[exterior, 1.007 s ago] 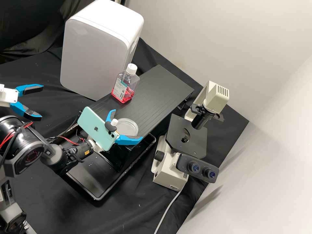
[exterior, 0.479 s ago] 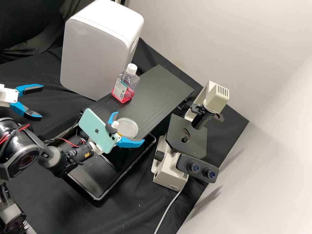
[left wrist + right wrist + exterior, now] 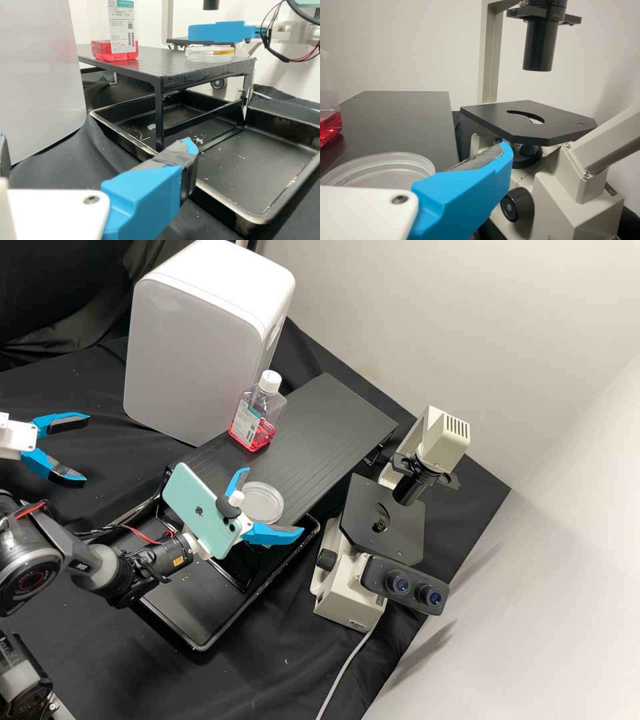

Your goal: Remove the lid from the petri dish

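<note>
Hanging over the black cloth (image 3: pixel 113 460) at far left, the left gripper (image 3: pixel 81 448) was spread wide and empty. The right gripper (image 3: pixel 272 503) straddled the petri dish (image 3: pixel 260 501) with both blue fingers (image 3: pixel 273 534) apart, not clamped on it. The dish sat on the near corner of the ridged black rack (image 3: pixel 320 433), a microscope (image 3: pixel 380 553) to its right.

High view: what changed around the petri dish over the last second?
The right gripper slid forward toward the microscope, its open fingers now reaching farther on either side of the dish; nothing was grasped. The dish, bottle and open left gripper stayed put.
</note>
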Robot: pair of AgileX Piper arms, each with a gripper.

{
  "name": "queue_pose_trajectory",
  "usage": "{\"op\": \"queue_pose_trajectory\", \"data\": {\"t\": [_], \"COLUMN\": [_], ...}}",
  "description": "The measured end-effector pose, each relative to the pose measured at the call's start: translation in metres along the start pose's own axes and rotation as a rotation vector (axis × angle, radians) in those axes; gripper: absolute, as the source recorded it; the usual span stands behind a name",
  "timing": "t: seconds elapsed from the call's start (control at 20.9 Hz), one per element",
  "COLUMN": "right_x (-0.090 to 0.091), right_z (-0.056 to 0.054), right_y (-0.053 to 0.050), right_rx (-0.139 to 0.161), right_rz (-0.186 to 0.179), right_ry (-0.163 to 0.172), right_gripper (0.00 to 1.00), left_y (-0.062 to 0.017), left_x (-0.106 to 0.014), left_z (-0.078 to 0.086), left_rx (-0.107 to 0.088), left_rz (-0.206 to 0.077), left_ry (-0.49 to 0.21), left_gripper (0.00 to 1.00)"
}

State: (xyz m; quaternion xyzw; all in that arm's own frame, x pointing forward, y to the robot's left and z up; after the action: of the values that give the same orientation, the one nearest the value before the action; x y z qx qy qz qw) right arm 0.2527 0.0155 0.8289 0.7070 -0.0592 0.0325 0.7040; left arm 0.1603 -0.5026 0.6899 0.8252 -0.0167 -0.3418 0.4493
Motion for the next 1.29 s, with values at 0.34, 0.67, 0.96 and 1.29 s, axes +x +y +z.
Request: {"op": "queue_pose_trajectory", "data": {"t": [0.34, 0.67, 0.96, 1.29], "right_x": [0.006, 0.006, 0.005, 0.005], "right_z": [-0.003, -0.002, -0.002, -0.001], "right_y": [-0.023, -0.029, -0.016, -0.008], "right_rx": [-0.005, -0.020, -0.017, -0.015], "right_rz": [-0.085, -0.101, -0.055, -0.024], "right_ry": [0.010, 0.004, 0.001, -0.004], "right_gripper": [1.00, 1.00, 1.00, 1.00], "left_y": [0.0000, -0.0002, -0.0019, -0.0019], "left_x": [0.000, 0.000, 0.001, 0.001], "left_z": [0.000, 0.000, -0.002, -0.002], "left_rx": [-0.001, -0.001, -0.008, -0.008], "left_rz": [0.000, -0.001, -0.006, -0.006], "left_ry": [0.001, 0.004, 0.023, 0.023], "left_gripper": [1.00, 1.00, 1.00, 1.00]}}
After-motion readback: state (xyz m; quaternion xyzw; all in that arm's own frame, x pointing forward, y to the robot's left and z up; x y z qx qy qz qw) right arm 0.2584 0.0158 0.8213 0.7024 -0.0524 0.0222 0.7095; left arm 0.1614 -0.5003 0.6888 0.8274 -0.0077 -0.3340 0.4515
